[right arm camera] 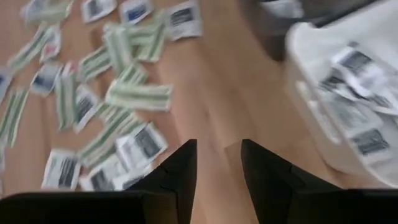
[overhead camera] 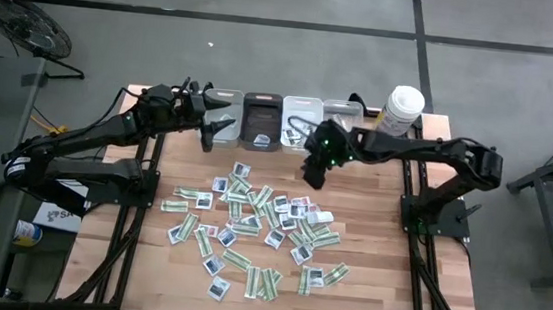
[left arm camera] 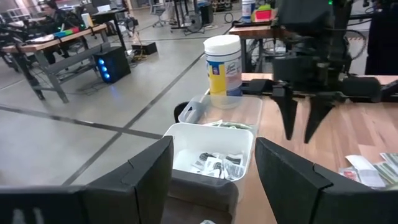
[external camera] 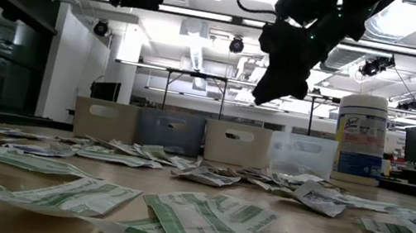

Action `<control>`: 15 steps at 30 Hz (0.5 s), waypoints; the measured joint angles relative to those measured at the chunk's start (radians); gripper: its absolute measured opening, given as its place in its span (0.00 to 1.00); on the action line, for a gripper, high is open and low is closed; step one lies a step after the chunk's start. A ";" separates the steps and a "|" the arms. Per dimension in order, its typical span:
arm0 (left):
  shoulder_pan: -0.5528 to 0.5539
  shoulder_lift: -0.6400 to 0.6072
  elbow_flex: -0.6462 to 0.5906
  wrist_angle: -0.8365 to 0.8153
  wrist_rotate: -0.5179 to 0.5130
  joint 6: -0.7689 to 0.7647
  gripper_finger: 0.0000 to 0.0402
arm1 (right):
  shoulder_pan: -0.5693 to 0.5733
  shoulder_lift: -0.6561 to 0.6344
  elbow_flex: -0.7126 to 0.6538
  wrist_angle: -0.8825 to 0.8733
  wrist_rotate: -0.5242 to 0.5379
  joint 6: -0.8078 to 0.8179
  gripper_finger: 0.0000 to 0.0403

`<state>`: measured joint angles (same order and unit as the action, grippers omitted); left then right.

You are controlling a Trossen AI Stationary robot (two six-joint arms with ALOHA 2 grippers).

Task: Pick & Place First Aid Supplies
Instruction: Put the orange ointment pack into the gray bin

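dozens of packets (overhead camera: 250, 228) mid-table; right gripper (overhead camera: 312, 173), fingers parted and seemingly empty, hovers farther from the back edge than the open left gripper (overhead camera: 209, 124).

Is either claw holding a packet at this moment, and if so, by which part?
Nothing is held. The right claw hangs open and empty above bare wood beside the packets; the left claw is open over the bins.

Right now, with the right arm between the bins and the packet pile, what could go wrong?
The packets lie overlapped, so the open right hand may pinch two kinds at once. The white bin already holds blue-marked packets, so a green strip dropped there would be missorted. The wipes canister stands near that arm and could be knocked.
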<state>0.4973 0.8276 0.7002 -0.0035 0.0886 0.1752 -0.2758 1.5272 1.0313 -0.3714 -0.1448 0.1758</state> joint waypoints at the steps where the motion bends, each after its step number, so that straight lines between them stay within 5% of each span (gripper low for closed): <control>1: 0.000 0.000 0.000 0.000 0.004 0.000 0.55 | 0.017 0.000 0.000 -0.005 0.002 -0.025 0.29; 15: 0.000 0.000 0.000 0.000 0.063 0.001 0.55 | 0.235 0.023 0.002 -0.085 0.210 -0.211 0.29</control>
<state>0.4973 0.8276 0.7002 -0.0036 0.1513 0.1764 -0.0406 1.5504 1.0332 -0.4561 0.0649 -0.0351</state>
